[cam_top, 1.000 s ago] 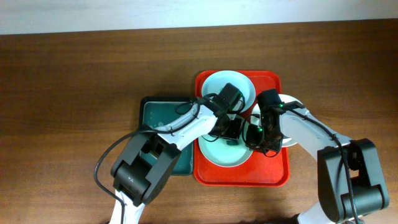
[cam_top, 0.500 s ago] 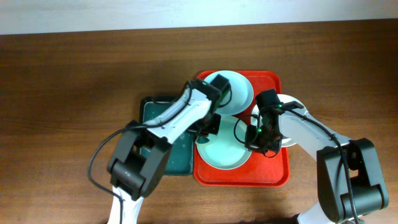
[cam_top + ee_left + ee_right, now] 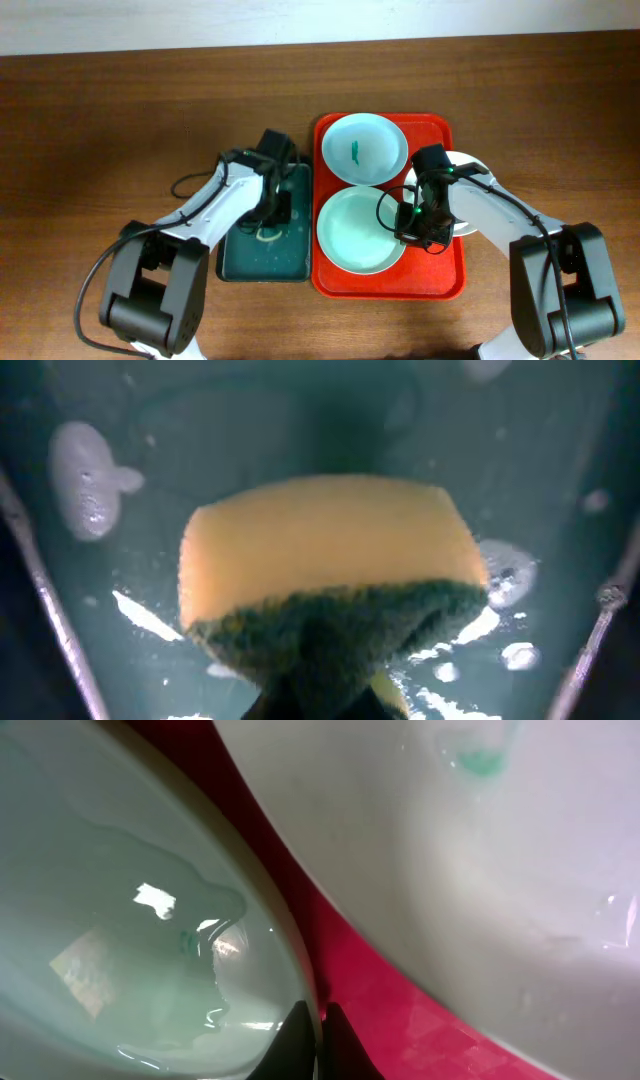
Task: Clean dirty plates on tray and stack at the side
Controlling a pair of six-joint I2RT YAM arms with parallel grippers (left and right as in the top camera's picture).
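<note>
While the red tray [image 3: 440, 275] sits mid-desk, its near plate [image 3: 355, 235] looks clean and the far plate [image 3: 375, 140] shows a teal smear. The right gripper [image 3: 408, 228] is pinched tight on the near plate's right rim. The left gripper [image 3: 272, 218] clamps a yellow sponge [image 3: 330, 560] over the green tray [image 3: 240, 262] beside it.

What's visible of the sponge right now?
The sponge is a rounded block of yellow foam with a dark green scouring layer on one face, and it looks wet. The left claw pinches it at the green side, which bunches up there. It sits over the dark green tray, whose floor holds water and blobs of suds. Whether it touches the tray floor cannot be told.
</note>
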